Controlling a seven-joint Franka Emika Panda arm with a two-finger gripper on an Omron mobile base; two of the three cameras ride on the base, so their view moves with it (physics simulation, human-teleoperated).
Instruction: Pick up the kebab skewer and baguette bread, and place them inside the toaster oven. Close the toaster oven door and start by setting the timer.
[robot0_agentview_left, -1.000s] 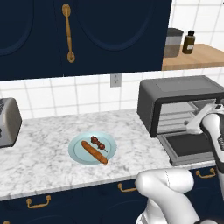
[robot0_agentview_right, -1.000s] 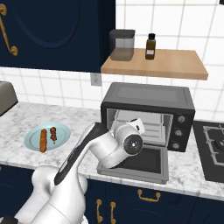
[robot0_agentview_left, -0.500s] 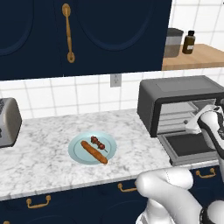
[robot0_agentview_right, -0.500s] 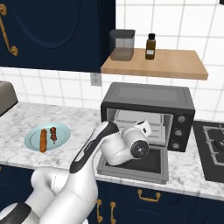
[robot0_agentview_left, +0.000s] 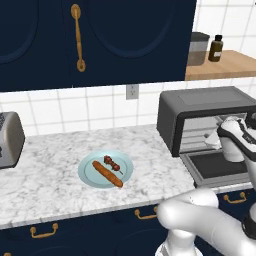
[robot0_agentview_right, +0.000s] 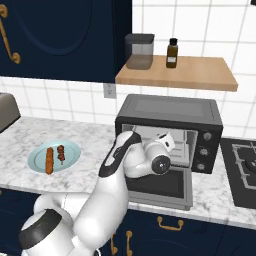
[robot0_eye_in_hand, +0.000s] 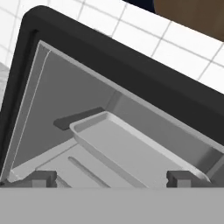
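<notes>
Item: toaster oven (robot0_agentview_right: 170, 112), dark grey box with matte casing, stood on your white-veined marble bench (robot0_agentview_left: 45, 175); toaster oven door (robot0_agentview_right: 160, 186), dark glass in a grey frame, lay folded down flat. Inside you had a shallow pale-grey metal tray (robot0_eye_in_hand: 131, 151) with rounded corners. Your tool (robot0_eye_in_hand: 111, 179) faced the cavity, fingers spread wide, gripping nothing. Baguette bread (robot0_agentview_left: 107, 174), slim orange-brown tapered loaf, and kebab skewer (robot0_agentview_left: 112, 163), thin stick with dark chunks, lay side by side on a round pale-blue plate (robot0_agentview_left: 90, 175).

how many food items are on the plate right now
2: the baguette bread lies along the plate's near side, and the kebab skewer sits just behind it, toward the wall. Nothing else shows on it.
</notes>
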